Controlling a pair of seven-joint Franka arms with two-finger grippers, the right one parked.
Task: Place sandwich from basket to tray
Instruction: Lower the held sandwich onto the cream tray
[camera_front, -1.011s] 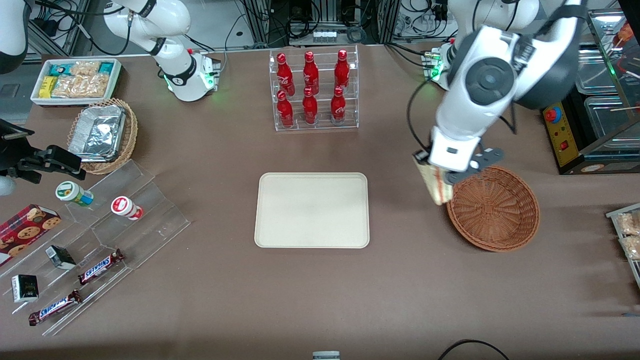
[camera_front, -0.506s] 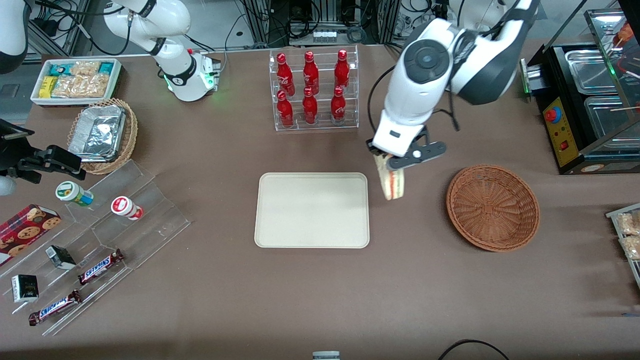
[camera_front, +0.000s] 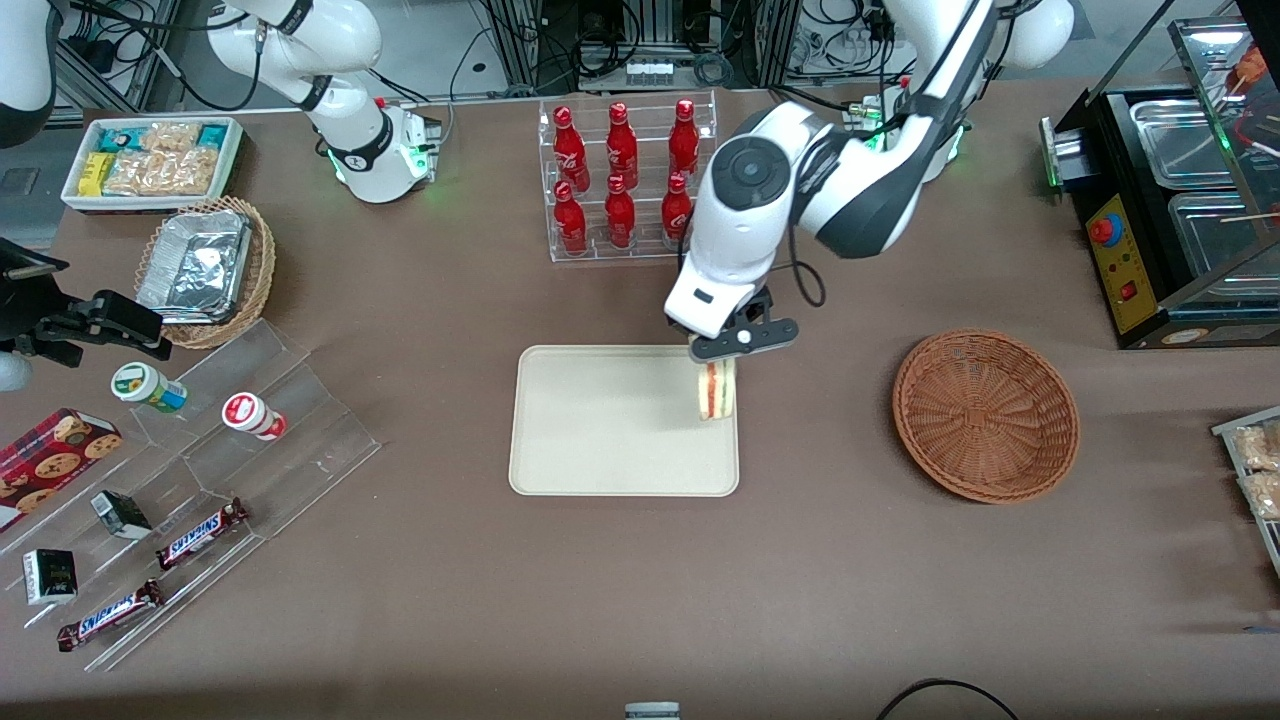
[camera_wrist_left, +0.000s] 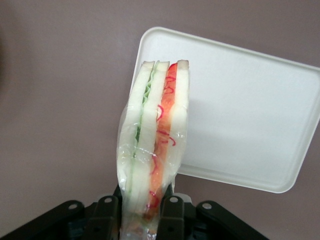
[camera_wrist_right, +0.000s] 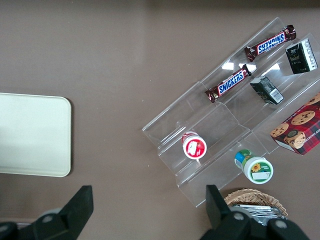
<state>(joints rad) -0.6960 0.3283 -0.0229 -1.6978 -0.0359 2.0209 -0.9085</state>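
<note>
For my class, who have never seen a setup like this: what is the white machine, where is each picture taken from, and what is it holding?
The white machine is a robot arm ending in a gripper with two fingers. One picture looks down on the table from the front; another comes from a camera on the arm's wrist; the third from a second, parked arm. The gripper is shut on a wrapped sandwich, hanging above the edge of the cream tray nearest the brown basket, which is empty. The wrist camera shows that sandwich close up. A rack of red bottles stands farther from the front camera than the tray.
</note>
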